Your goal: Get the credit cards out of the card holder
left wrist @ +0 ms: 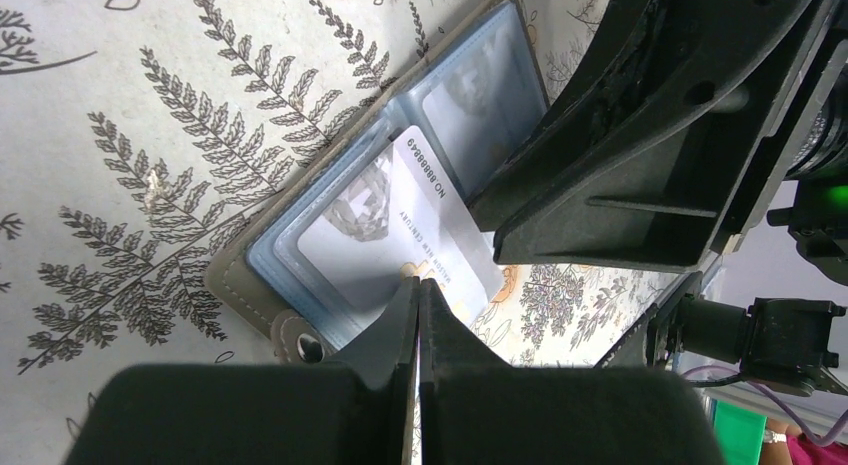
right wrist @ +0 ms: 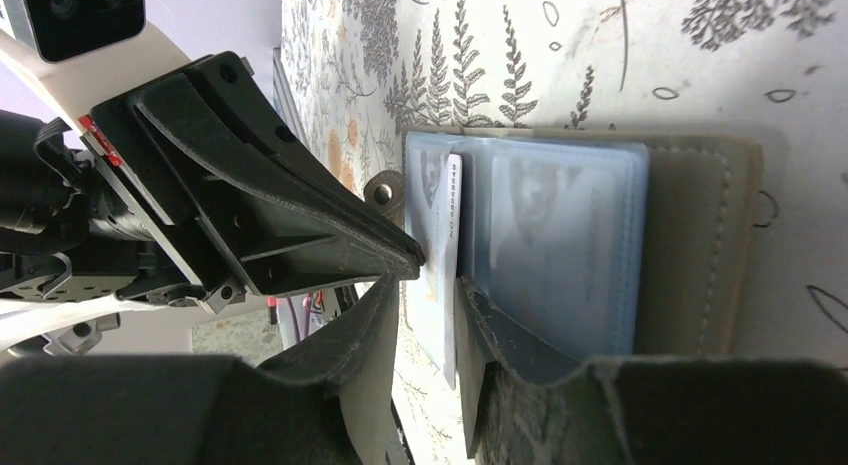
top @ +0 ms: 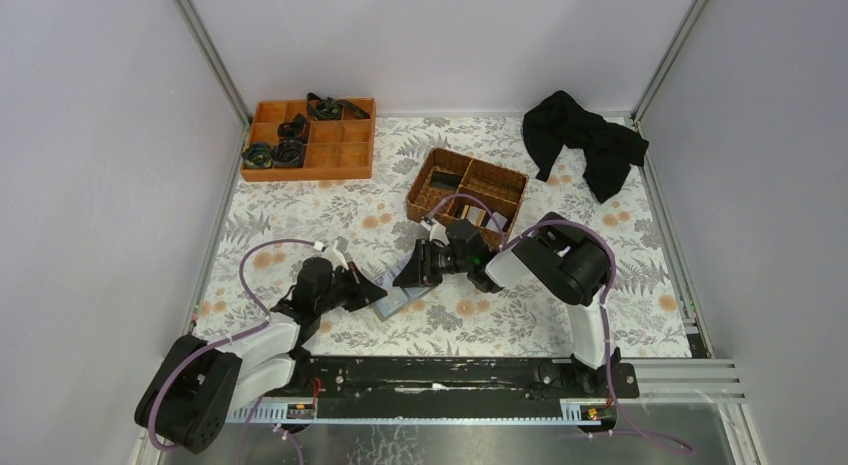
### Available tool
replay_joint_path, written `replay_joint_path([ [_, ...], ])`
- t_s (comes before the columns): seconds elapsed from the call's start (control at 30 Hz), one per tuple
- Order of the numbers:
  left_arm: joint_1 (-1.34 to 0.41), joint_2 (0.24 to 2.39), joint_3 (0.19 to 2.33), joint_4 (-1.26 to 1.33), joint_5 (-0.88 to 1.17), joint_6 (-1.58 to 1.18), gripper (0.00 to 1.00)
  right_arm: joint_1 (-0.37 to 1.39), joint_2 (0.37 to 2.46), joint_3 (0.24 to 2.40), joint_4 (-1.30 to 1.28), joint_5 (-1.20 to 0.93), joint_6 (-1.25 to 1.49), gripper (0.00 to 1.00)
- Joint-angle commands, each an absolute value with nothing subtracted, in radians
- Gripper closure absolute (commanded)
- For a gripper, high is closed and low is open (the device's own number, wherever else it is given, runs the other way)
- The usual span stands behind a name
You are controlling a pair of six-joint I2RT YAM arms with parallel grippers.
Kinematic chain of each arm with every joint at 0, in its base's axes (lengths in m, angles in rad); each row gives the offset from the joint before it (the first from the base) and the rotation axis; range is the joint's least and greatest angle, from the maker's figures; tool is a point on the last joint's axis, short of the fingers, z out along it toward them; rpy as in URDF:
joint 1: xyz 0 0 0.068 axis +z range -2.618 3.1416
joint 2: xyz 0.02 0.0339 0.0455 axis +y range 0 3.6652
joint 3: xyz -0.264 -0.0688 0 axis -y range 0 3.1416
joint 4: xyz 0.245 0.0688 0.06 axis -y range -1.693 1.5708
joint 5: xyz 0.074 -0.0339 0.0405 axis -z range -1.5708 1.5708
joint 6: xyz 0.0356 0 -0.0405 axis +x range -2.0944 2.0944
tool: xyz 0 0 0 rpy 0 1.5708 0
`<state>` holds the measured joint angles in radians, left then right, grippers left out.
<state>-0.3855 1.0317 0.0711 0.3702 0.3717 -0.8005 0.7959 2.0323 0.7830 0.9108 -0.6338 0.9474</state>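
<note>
The card holder (top: 402,303) lies open on the floral cloth between my two grippers. In the left wrist view its clear blue sleeves (left wrist: 480,95) show, and a white printed credit card (left wrist: 430,205) sticks partly out of one. My left gripper (left wrist: 418,285) is shut, its tips touching that card's near edge. In the right wrist view the card (right wrist: 452,215) stands tilted up from the holder (right wrist: 690,255). My right gripper (right wrist: 430,285) is open, with the card between its jaws. The left gripper's tip (right wrist: 408,263) touches the card from the other side.
A brown wicker basket (top: 430,175) stands just behind the right gripper, with a few cards (top: 478,217) in one compartment. An orange divided tray (top: 355,155) with dark items is at the back left. A black cloth (top: 585,140) lies at the back right.
</note>
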Motion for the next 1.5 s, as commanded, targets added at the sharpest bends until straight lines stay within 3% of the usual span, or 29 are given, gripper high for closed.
replay_joint_path([
  [0.0, -0.391, 1.046, 0.059, 0.330, 0.363, -0.775, 1.00, 0.828, 2.033, 0.810, 1.052, -0.729, 0.991, 0.66],
  [0.73, -0.390, 1.063, 0.044, 0.384, 0.375, -0.785, 1.00, 0.883, 2.077, 0.874, 0.941, -0.729, 0.932, 0.66],
  [0.93, -0.391, 1.038, 0.040, 0.369, 0.368, -0.788, 1.00, 0.883, 2.084, 0.873, 0.939, -0.727, 0.933, 0.89],
  [1.0, -0.391, 1.020, 0.042, 0.353, 0.350, -0.791, 1.00, 0.884, 2.074, 0.865, 0.939, -0.724, 0.930, 0.91],
  [1.07, -0.392, 0.997, 0.052, 0.336, 0.336, -0.790, 1.00, 0.884, 2.066, 0.859, 0.930, -0.721, 0.922, 0.89],
  [1.2, -0.391, 0.952, 0.098, 0.266, 0.300, -0.780, 1.00, 0.884, 2.049, 0.851, 0.930, -0.718, 0.921, 0.72],
  [1.47, -0.393, 0.715, 0.203, -0.030, 0.246, -0.812, 1.00, 0.882, 2.050, 0.864, 0.899, -0.711, 0.904, 0.69],
])
